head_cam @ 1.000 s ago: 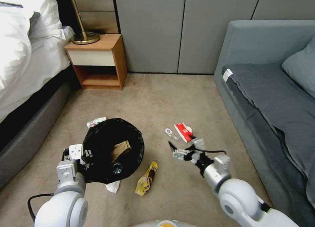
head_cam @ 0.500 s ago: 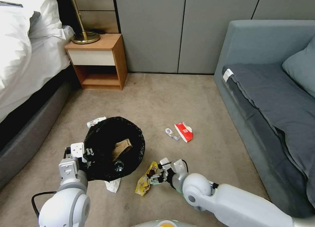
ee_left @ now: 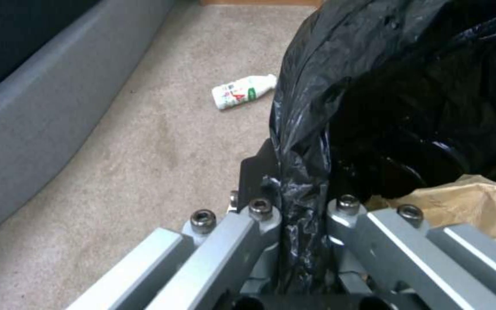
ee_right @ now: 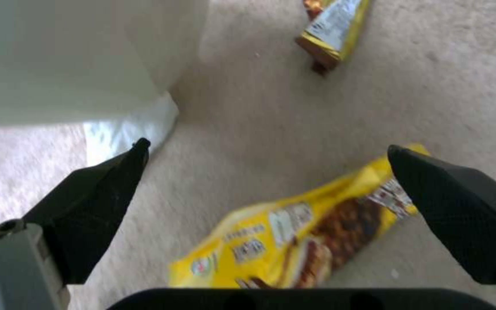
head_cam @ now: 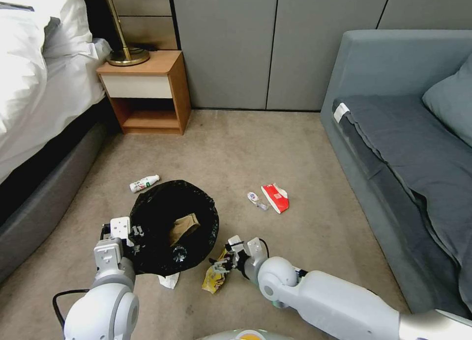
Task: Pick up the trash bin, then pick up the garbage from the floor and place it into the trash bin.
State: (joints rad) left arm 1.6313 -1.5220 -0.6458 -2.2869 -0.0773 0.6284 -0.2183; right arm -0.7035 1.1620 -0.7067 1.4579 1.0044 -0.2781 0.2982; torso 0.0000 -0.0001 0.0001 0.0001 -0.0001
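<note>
The trash bin (head_cam: 196,205), lined with a glossy black bag, is held up off the carpet with a brown paper bag (head_cam: 184,226) inside. My left gripper (head_cam: 135,233) is shut on the bin's bagged rim (ee_left: 302,142), seen close up at the left gripper (ee_left: 301,209). My right gripper (head_cam: 218,265) hangs open just over a yellow wrapper (head_cam: 212,281). In the right wrist view the right gripper (ee_right: 268,150) straddles the yellow wrapper (ee_right: 294,232), not touching it. A second yellow wrapper (ee_right: 334,30) lies beyond. The bin's white wall (ee_right: 58,56) and a white tissue (ee_right: 130,127) are beside it.
More garbage lies around: a white bottle (head_cam: 144,183) behind the bin, a small bottle (head_cam: 256,200) and a red carton (head_cam: 275,197) to the right, a tissue (head_cam: 169,280) by the bin. A bed (head_cam: 39,109) stands left, a nightstand (head_cam: 147,92) behind, a sofa (head_cam: 403,133) right.
My right arm swung from beside the red carton leftward and down to the yellow wrapper, fingers open. The bin stayed nearly still in my left gripper.
</note>
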